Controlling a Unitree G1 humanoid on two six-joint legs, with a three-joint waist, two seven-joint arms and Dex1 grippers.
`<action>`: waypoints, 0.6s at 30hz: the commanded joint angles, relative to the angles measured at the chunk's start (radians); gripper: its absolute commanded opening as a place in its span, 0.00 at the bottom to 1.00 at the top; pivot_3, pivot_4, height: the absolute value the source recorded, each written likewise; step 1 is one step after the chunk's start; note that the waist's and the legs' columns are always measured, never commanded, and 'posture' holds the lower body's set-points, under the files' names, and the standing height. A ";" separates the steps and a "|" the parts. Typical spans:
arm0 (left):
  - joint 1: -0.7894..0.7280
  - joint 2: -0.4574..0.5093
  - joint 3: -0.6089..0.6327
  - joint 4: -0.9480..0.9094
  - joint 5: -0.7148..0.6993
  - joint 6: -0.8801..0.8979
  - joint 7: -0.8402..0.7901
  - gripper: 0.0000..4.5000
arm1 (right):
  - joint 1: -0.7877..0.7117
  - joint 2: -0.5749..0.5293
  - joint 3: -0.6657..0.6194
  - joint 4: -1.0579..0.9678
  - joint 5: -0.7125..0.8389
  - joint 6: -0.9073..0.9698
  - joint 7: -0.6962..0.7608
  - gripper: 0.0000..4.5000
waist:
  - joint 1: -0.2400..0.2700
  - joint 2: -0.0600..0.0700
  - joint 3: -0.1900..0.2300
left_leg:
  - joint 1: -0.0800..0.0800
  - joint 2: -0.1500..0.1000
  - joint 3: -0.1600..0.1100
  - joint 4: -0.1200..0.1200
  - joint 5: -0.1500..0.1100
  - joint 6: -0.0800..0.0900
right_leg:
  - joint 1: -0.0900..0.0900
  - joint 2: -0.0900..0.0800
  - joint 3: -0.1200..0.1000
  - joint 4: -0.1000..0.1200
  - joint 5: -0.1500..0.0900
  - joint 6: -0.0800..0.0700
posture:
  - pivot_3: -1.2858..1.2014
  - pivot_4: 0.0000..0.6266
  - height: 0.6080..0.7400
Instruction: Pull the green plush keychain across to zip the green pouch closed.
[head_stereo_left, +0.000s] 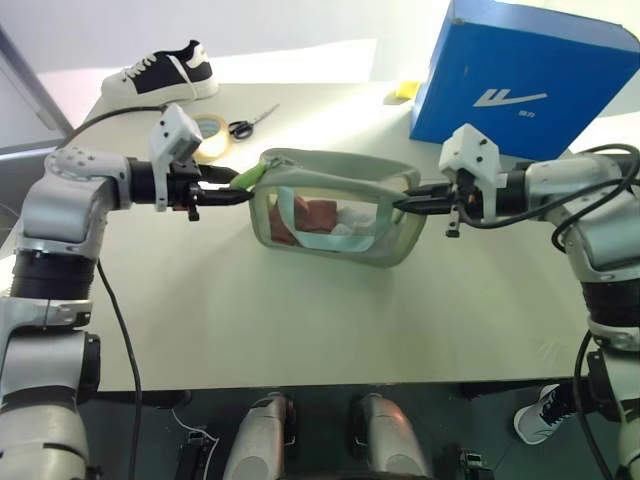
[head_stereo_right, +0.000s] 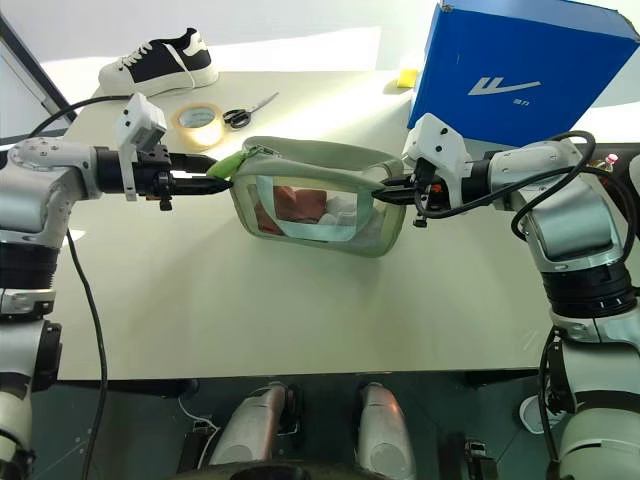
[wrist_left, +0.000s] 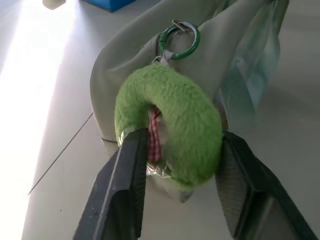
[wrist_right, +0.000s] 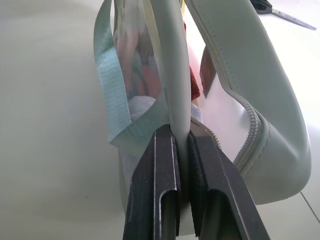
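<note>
Hanging at pouch's left end, green plush keychain (wrist_left: 170, 125) sits between left gripper (head_stereo_left: 232, 186) fingers, not yet gripped. Green pouch (head_stereo_left: 335, 210) stands mid-table, zipper gaping; red and pale-blue contents show through clear window. Right gripper (wrist_right: 182, 165) clenched on pouch's right edge strip. Table (head_stereo_left: 300, 320) pale, sunlit. Behind: tape roll (head_stereo_left: 212, 135), scissors (head_stereo_left: 250, 122), sneaker (head_stereo_left: 165, 72), blue box (head_stereo_left: 525, 85). Contents indistinct.
</note>
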 joint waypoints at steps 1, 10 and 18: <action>-0.032 0.006 0.035 -0.030 -0.026 0.010 -0.002 0.02 | -0.007 0.002 -0.009 -0.001 -0.006 -0.017 -0.007 0.00 | 0.000 0.000 0.000 | 0.000 0.000 0.000 0.000 0.000 0.000 | 0.000 0.000 0.000 0.000 0.000 0.000 | 0.52 0.24 1.00; -0.184 -0.112 -0.019 -0.016 -0.005 -0.050 0.019 0.01 | -0.012 0.016 -0.004 -0.005 -0.010 -0.016 -0.011 0.00 | 0.006 -0.001 0.000 | 0.000 0.000 -0.001 0.001 0.000 0.000 | 0.001 0.000 -0.001 0.000 0.000 0.000 | 0.52 0.24 1.00; -0.108 -0.111 -0.140 -0.001 0.137 -0.262 -0.041 0.01 | 0.005 0.027 -0.005 -0.039 -0.010 0.001 -0.021 0.00 | -0.001 0.000 0.000 | 0.001 0.000 0.000 0.001 0.000 0.000 | 0.001 0.001 -0.001 0.000 0.000 0.000 | 0.52 0.24 1.00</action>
